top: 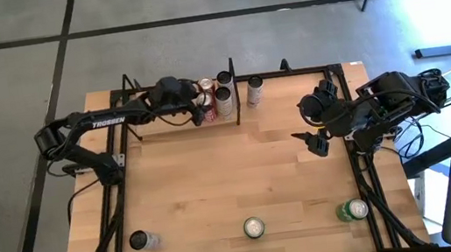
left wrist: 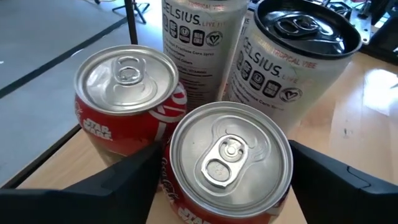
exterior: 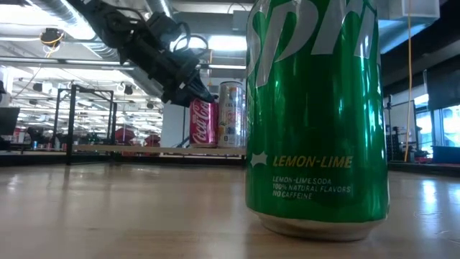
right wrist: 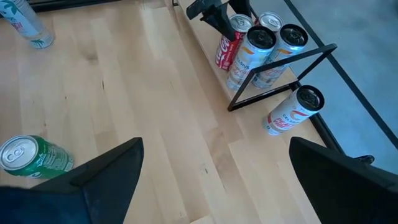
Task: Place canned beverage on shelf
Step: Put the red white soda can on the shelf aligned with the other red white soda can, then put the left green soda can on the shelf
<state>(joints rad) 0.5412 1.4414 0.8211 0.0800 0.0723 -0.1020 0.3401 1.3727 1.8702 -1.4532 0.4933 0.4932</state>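
Observation:
The shelf (top: 289,75) is a narrow light-wood ledge with black rods and a black divider post (top: 234,89) along the table's far edge. Left of the post stand a red cola can (left wrist: 127,93) and two white Celsius cans (left wrist: 292,62). My left gripper (top: 194,106) is at the shelf, opening around a second red cola can (left wrist: 230,162), which also shows in the low view (exterior: 203,124). One more white can (top: 254,91) stands right of the post. My right gripper (top: 315,134) is open and empty over the table's right side. My left gripper is opening near the red cola can's top rim (left wrist: 171,171), one finger (left wrist: 124,180) on each side. The fingers come slanting down from the table's left. The can stands upright with its bottom on the shelf ledge (exterior: 129,149).
Three cans stand along the table's near edge: a white one (top: 140,240) with a black top, a green-and-white one (top: 254,227) and a green lemon-lime one (top: 352,210), which fills the low view (exterior: 316,115). The wide wooden tabletop (top: 232,169) lies between them and the shelf.

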